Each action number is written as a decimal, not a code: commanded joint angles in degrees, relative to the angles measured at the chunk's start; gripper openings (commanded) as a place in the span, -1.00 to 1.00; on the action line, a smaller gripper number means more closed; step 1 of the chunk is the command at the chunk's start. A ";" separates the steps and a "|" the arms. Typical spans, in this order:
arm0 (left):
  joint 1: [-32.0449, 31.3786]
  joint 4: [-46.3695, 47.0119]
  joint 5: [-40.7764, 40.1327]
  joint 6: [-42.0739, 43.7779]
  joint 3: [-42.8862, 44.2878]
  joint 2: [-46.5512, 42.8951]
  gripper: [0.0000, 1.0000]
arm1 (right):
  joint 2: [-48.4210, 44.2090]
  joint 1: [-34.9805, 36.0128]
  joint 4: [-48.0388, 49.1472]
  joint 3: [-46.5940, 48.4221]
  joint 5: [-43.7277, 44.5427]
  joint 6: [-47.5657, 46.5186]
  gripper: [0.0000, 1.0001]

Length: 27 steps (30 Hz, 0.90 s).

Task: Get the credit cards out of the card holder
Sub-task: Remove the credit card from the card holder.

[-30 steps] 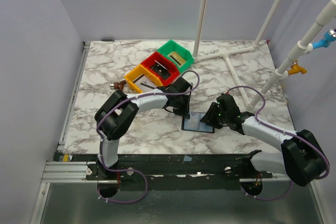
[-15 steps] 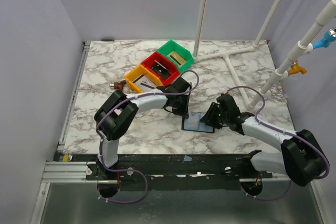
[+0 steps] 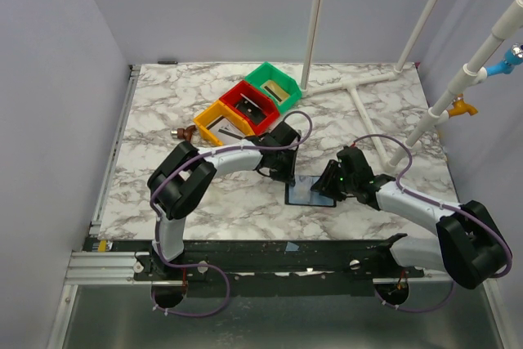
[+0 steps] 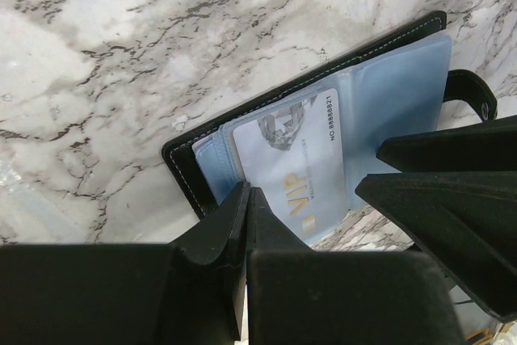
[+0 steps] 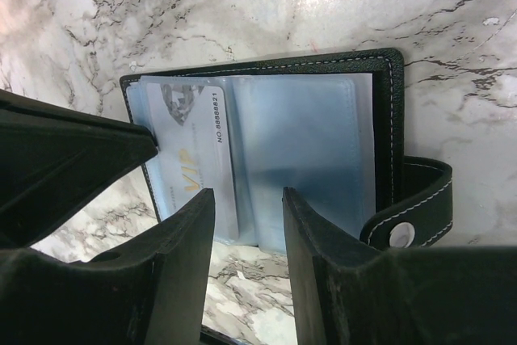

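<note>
Plan: left claw (image 4: 246, 194) shut at 10 o'clock of the credit card (image 4: 299, 159), right claw (image 5: 248, 199) half-open, empty; I'd slide slowly.

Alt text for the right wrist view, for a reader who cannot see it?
An open black card holder lies on a marble table, with a pale VIP card in one of its clear sleeves. The right claw shows two fingers standing apart at the bottom of the frame, and the left claw reaches the card's edge with its dark tip.
</note>
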 commanded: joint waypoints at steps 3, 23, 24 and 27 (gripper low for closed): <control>-0.94 -1.17 0.42 0.36 1.42 1.76 -0.97 | 0.14 -0.27 0.94 -0.98 -0.94 0.18 -0.15; -2.52 -2.13 1.33 -0.12 4.22 4.14 -0.98 | 0.93 -1.17 5.16 -3.32 -3.89 1.69 -0.19; -2.52 -2.09 1.39 -0.25 4.26 4.32 -0.99 | 0.85 -1.22 5.46 -3.54 -4.09 1.80 -0.20; -2.52 -2.44 1.14 -0.43 4.14 4.91 -0.99 | 0.27 -1.70 5.77 -3.86 -4.35 1.88 -0.21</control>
